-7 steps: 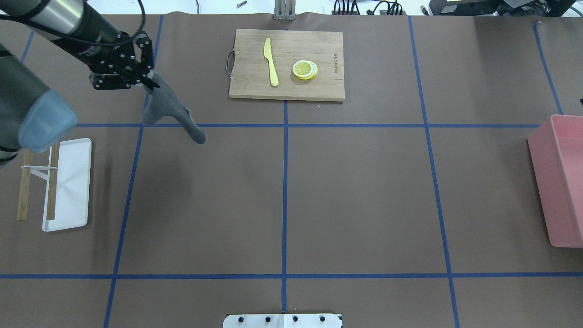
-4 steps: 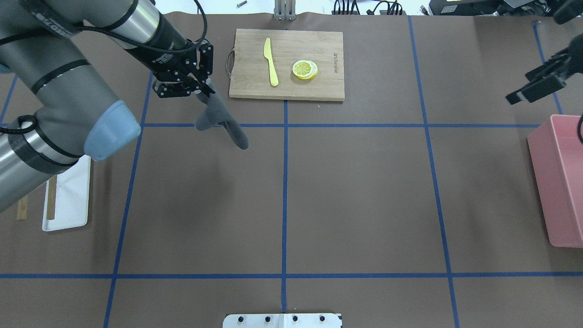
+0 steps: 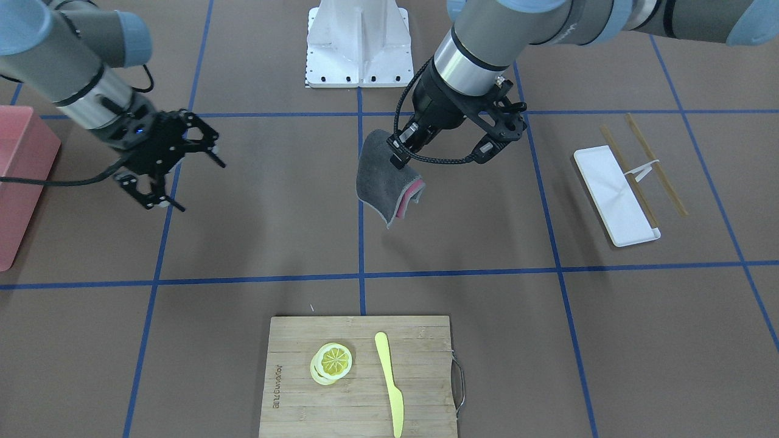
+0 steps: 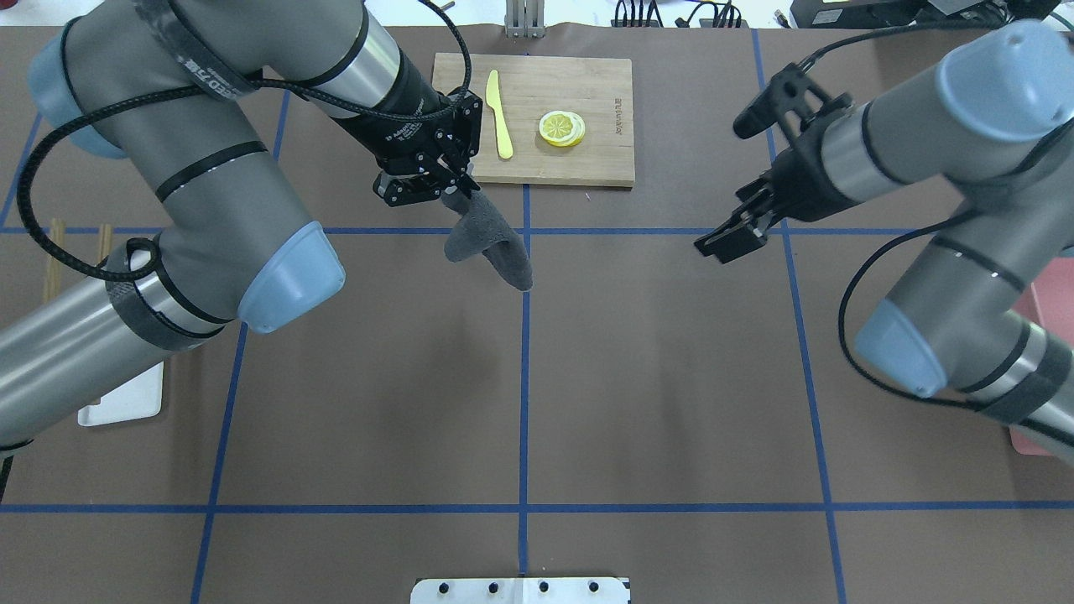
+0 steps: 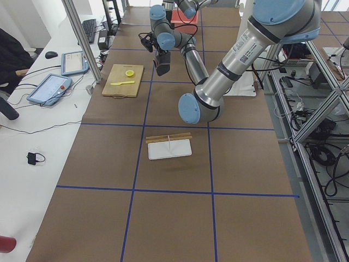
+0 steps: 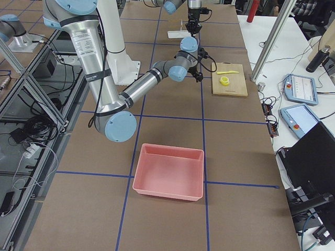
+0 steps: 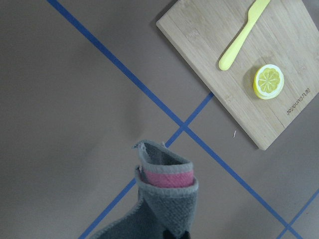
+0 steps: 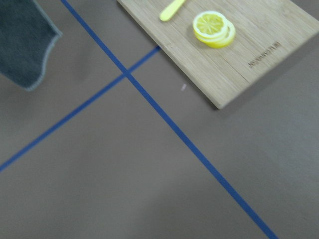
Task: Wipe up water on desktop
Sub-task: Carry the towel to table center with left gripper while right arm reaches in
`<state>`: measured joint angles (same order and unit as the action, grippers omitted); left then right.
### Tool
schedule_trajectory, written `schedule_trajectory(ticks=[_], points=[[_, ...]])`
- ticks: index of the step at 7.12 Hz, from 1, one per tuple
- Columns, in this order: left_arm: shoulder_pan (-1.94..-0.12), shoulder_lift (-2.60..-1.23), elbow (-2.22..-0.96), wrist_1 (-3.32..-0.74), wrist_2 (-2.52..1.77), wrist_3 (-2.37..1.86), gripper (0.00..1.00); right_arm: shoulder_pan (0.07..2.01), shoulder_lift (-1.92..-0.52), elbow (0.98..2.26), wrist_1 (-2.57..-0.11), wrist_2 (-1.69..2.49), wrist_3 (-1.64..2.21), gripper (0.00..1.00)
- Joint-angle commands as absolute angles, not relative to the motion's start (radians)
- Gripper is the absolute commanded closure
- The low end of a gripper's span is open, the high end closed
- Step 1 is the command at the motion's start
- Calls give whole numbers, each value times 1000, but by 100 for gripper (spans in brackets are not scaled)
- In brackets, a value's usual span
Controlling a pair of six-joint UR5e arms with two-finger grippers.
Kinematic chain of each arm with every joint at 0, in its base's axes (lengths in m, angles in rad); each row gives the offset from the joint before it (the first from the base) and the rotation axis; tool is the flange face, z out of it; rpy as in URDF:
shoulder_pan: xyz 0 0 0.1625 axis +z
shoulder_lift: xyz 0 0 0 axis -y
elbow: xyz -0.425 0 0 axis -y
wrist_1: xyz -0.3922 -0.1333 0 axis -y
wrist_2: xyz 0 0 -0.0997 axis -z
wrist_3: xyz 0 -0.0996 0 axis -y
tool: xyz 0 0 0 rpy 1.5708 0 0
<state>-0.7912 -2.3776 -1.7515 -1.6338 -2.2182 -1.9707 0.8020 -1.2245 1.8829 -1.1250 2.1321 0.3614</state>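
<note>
The cloth (image 4: pixel 491 243) is clamped in the left gripper (image 4: pixel 457 190), at the cutting board's (image 4: pixel 587 164) six o'clock. The right gripper (image 4: pixel 727 242) is spread, empty. Passing the cloth to the right gripper is called for next.

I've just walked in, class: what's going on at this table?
The left hand is shut on a grey cloth, which hangs over the desktop near the middle tape crossing, close to the cutting board. The right hand hovers open and empty nearby. The cloth is not yet on the surface, and no water is plainly visible.
</note>
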Motion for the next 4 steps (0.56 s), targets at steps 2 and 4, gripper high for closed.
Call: schedule_trajectory(ticks=[2, 4], points=[[-732, -2408, -1744, -1635, -2212, -2038, 100, 635, -1216, 1876, -928, 1991, 489, 0], [-698, -2439, -1733, -1686, -2175, -2072, 100, 611, -1216, 1878, -873, 1983, 556, 0]])
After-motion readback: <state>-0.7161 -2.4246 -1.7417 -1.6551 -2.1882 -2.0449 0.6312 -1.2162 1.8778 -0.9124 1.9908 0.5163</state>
